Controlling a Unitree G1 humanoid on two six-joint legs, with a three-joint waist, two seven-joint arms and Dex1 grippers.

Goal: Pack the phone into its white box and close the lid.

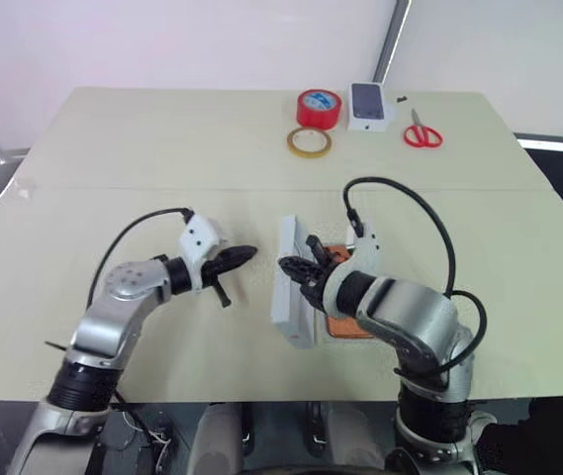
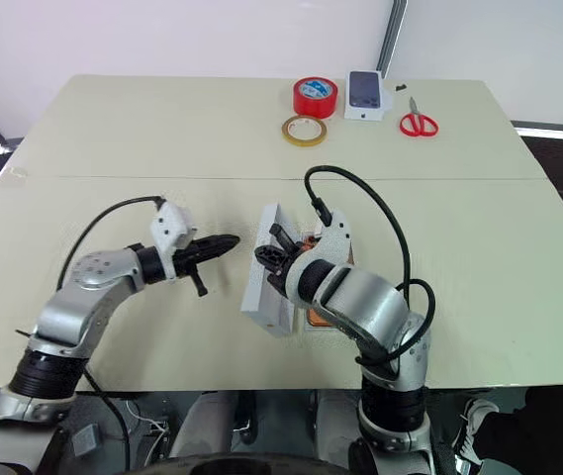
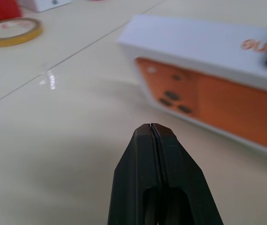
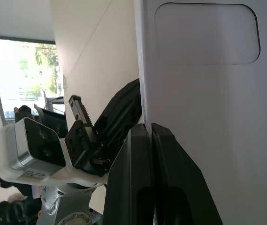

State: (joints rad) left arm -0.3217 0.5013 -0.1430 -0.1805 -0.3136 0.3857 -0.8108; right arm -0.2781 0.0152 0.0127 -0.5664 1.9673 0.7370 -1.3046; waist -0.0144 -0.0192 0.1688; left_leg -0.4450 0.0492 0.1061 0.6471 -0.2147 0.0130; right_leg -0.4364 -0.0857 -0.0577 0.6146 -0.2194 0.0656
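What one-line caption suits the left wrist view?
Shut left gripper points at the tilted lid, its printed orange phone facing the camera, yellow tape roll behind.

red tape roll point(image 1: 319, 108) | yellow tape ring point(image 1: 309, 142) | scissors point(image 1: 422, 132) | small white box point(image 1: 369, 106)

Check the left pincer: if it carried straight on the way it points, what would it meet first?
Most likely the lid, standing tilted on edge with its orange printed face toward the shut left pincer. Bare table lies between them, though the exact depth is hard to judge.
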